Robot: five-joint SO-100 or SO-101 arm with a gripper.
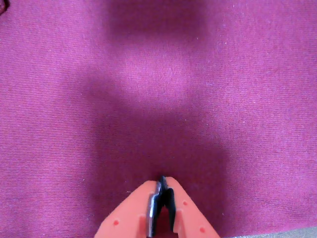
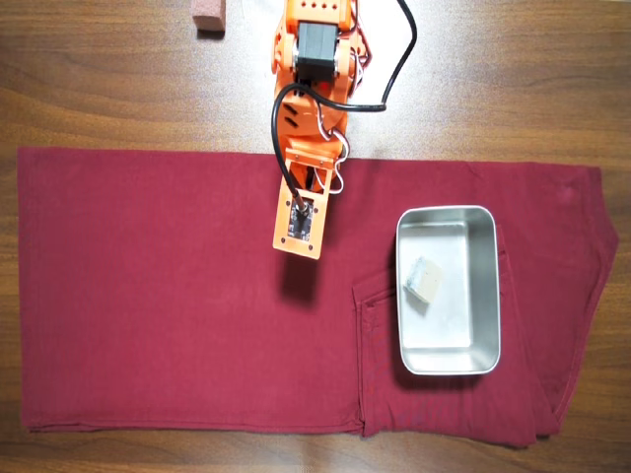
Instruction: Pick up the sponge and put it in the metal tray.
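In the wrist view, the orange claw [image 1: 162, 179] entered from the bottom edge with its two jaws pressed together at the tips, nothing between them. Black pads lined the inner faces of the jaws. Beneath it lay only the maroon cloth [image 1: 158, 89], finely ribbed and darkened by the arm's shadow, with a lighter patch in the middle.

In the overhead view, the orange arm [image 2: 311, 99] reached down from the far edge of the wooden table [image 2: 118, 89] over the maroon cloth [image 2: 148, 296], which covered most of the table's middle. The claw [image 2: 297, 246] hung above bare cloth near the cloth's centre, well apart from the metal tray [image 2: 488, 296]. That tray, shiny silver and rectangular with rounded corners and a rolled rim, sat on the cloth toward the table's right edge. The sponge [image 2: 424, 280] lay inside it, against the left wall, a small pale beige-grey block with faint speckles, turned at a slight angle to the tray's sides. A pinkish-brown block [image 2: 209, 16] stood on bare wood at the table's far edge, left of the arm's base.
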